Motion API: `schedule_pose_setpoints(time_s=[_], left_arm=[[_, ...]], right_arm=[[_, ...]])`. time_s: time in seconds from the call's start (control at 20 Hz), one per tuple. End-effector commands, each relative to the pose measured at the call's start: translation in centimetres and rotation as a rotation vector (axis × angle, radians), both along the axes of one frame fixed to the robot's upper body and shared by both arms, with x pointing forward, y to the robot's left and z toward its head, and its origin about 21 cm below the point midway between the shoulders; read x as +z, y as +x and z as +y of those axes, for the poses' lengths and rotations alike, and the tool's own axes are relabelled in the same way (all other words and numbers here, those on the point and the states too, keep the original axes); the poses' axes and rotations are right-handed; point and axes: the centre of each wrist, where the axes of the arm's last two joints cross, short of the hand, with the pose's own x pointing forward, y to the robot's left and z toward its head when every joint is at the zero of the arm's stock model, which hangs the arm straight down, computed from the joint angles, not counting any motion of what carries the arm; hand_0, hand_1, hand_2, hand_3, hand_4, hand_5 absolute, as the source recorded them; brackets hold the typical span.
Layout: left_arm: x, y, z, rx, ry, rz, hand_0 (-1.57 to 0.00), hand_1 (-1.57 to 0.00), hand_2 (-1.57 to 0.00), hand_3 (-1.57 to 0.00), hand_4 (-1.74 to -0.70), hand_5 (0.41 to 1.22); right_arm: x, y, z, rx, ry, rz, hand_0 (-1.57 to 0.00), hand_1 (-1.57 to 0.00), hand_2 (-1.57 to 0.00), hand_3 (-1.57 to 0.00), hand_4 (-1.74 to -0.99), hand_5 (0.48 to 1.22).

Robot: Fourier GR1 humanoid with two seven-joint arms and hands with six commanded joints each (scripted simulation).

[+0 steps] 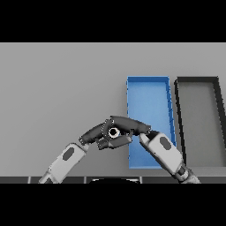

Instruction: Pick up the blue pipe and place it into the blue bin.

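At the near edge of the table point(62, 88), the left hand point(95, 132) and right hand point(130, 126) meet just left of the blue bin point(150, 80). Whether either holds anything I cannot tell; the blue pipe shows only as a pale ring between them. Beyond, right, sits a black bin point(196, 80).

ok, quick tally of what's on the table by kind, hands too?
Bins: 2, one blue bin, one black bin
Hands: 2, left hand, right hand
Pipe: 1, seen end-on as a small ring between the hands
Total: 5
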Motion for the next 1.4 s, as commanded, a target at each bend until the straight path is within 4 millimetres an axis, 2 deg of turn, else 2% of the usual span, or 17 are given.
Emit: schedule_pose_setpoints(time_s=[0.0, 0.1, 0.25, 0.45, 0.65, 0.85, 0.95, 1.1, 1.2, 1.35], left_arm=[[0.0, 0.0, 0.2, -0.003, 0.014, -0.012, -0.47, -0.44, -0.40, -0.44, -1.14, 1.187], [0.0, 0.0, 0.2, 0.001, 0.027, -0.027, -0.30, -0.28, -0.26, -0.28, -1.04, 1.020], [-0.1, 0.0, 0.5, 0.026, 0.062, -0.012, -0.15, -0.14, -0.13, -0.14, -0.94, 0.785], [-0.1, 0.2, 0.4, 0.040, 0.071, -0.006, -0.06, -0.06, -0.05, -0.06, -0.89, 0.638], [-0.1, 0.8, 0.2, 0.060, 0.071, 0.053, -0.03, -0.02, -0.02, -0.02, -0.89, 0.576], [-0.6, 0.4, 0.4, 0.085, 0.097, 0.078, -0.01, -0.01, -0.01, -0.01, -0.90, 0.548], [-1.0, 0.2, 0.2, 0.081, 0.095, 0.087, -0.01, -0.01, 0.00, -0.01, -0.91, 0.534], [-0.7, 0.0, 0.3, 0.074, 0.090, 0.091, 0.00, 0.00, 0.00, 0.00, -0.92, 0.507], [-0.5, 0.1, -0.1, 0.072, 0.105, 0.097, 0.00, 0.00, 0.00, 0.00, -0.92, 0.503], [-0.6, -0.4, 0.2, 0.069, 0.108, 0.096, 0.00, 0.00, 0.00, 0.00, -0.92, 0.503]], right_arm=[[0.1, 0.0, -0.1, 0.007, -0.006, -0.003, -1.56, -1.56, -1.56, -1.55, -1.491, 1.204], [0.1, -0.1, 0.2, 0.020, 0.002, 0.003, -1.56, -1.56, -1.56, -1.56, -1.493, 1.210], [0.2, -0.2, 0.0, 0.031, 0.030, -0.015, -1.57, -1.57, -1.57, -1.57, -1.496, 1.215], [0.5, -0.1, 0.1, 0.011, 0.014, -0.033, -1.57, -1.57, -1.57, -1.57, -1.493, 1.219], [0.3, 0.1, 0.1, 0.019, 0.035, -0.004, -1.57, -1.57, -1.57, -1.57, -1.489, 1.220], [1.6, 0.0, -0.3, 0.017, 0.079, 0.067, -1.57, -1.57, -1.57, -1.57, -1.491, 1.221], [3.0, 0.2, -0.9, 0.018, 0.099, 0.102, -1.57, -1.57, -1.57, -1.57, -1.581, 1.221], [5.8, 1.2, -1.7, -0.008, 0.103, 0.180, -1.57, -1.57, -1.57, -1.57, -1.659, 1.221], [8.6, 1.3, -2.1, 0.000, 0.192, 0.209, -1.57, -1.57, -1.57, -1.57, -1.689, 1.171], [13.4, 2.7, -3.1, -0.024, 0.279, 0.129, -1.57, -1.57, -1.57, -1.57, -1.714, 1.134]])
